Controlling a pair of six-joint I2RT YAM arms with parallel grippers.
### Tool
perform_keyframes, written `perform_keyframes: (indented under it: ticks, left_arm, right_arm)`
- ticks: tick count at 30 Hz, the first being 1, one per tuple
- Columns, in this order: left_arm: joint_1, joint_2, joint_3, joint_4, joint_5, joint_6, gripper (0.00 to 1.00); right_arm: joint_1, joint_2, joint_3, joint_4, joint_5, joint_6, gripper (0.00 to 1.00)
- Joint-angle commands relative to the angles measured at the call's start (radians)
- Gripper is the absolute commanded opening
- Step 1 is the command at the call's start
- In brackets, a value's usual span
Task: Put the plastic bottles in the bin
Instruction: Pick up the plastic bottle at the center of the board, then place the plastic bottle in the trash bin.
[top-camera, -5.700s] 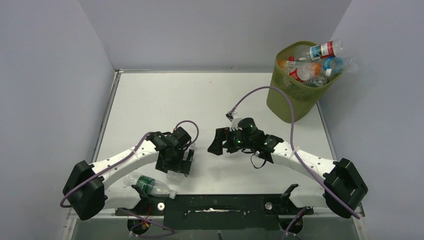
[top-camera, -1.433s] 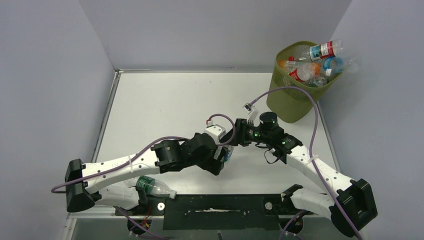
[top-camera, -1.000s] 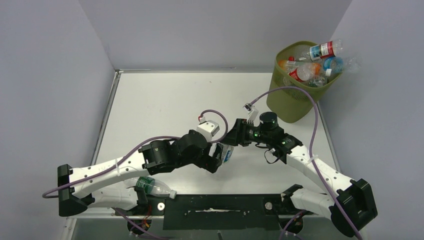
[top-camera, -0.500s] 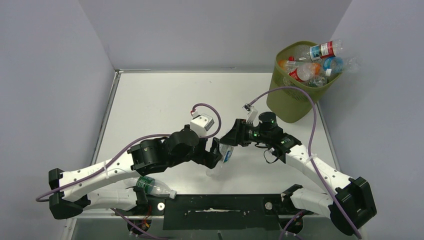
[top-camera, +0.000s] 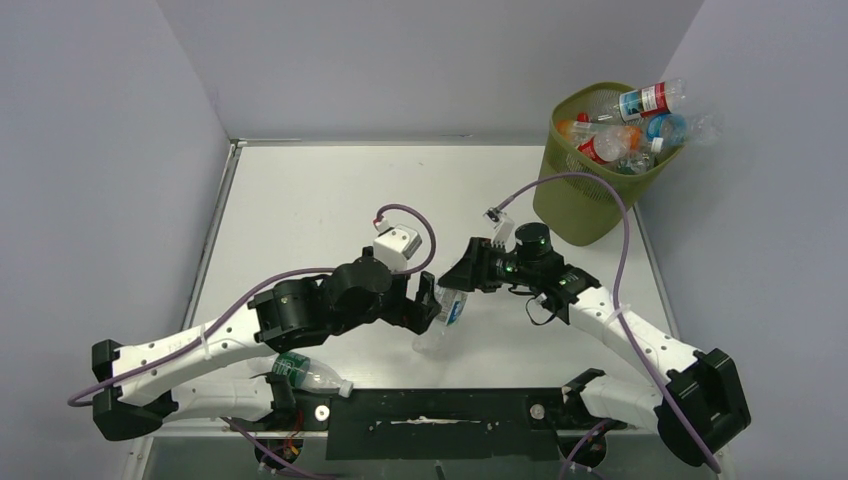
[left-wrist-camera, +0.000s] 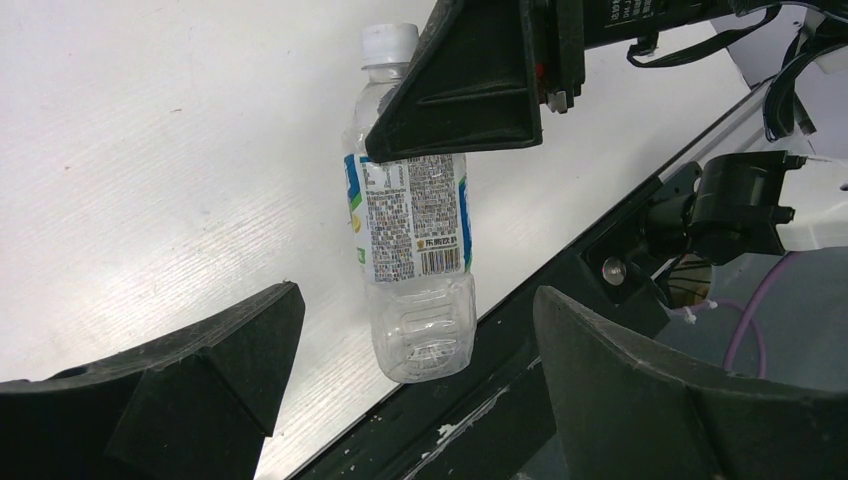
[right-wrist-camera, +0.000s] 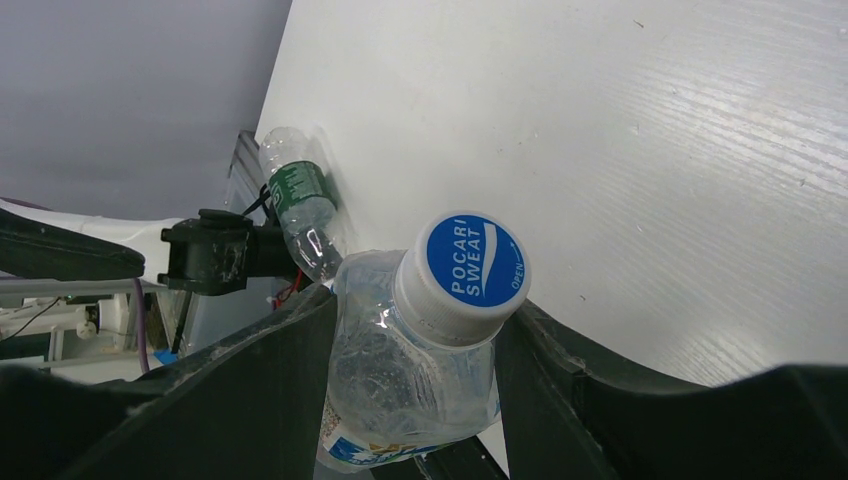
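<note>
Left fingers (left-wrist-camera: 180, 400) spread, right fingers (right-wrist-camera: 250, 400) pinch clear bottle (left-wrist-camera: 415, 220); green-labelled bottle (top-camera: 310, 375) lies half-hidden.

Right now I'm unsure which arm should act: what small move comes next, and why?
Probably swing the right gripper toward the bin: its jaws are clamped on the clear bottle near the cap, while the left gripper stands open, apart from it.
</note>
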Motion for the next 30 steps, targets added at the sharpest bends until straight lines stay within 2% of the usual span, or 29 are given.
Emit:
perform_keyframes:
  ticks: [1,8,14,23,30]
  left_arm:
    - [0.001,-0.035,0.037,0.061,-0.03,0.007,0.86]
    - [0.001,-0.052,0.039,0.053,-0.04,0.022,0.86]
    - [0.003,-0.064,0.042,0.046,-0.056,0.035,0.86]
    - [0.004,-0.097,0.016,0.057,-0.069,0.037,0.87]
    - [0.007,-0.132,0.001,0.041,-0.085,0.037,0.87]
  right_arm:
    - [-0.01,0.022,0.069,0.021,-0.015,-0.026,0.47]
    - [-0.019,0.067,0.153,-0.006,-0.015,-0.056,0.47]
    - [-0.076,0.119,0.31,-0.103,-0.017,-0.134,0.48]
    - [-0.304,0.225,0.715,-0.265,-0.102,-0.252,0.48]
    - [-0.527,0.313,1.006,-0.249,-0.171,-0.251,0.48]
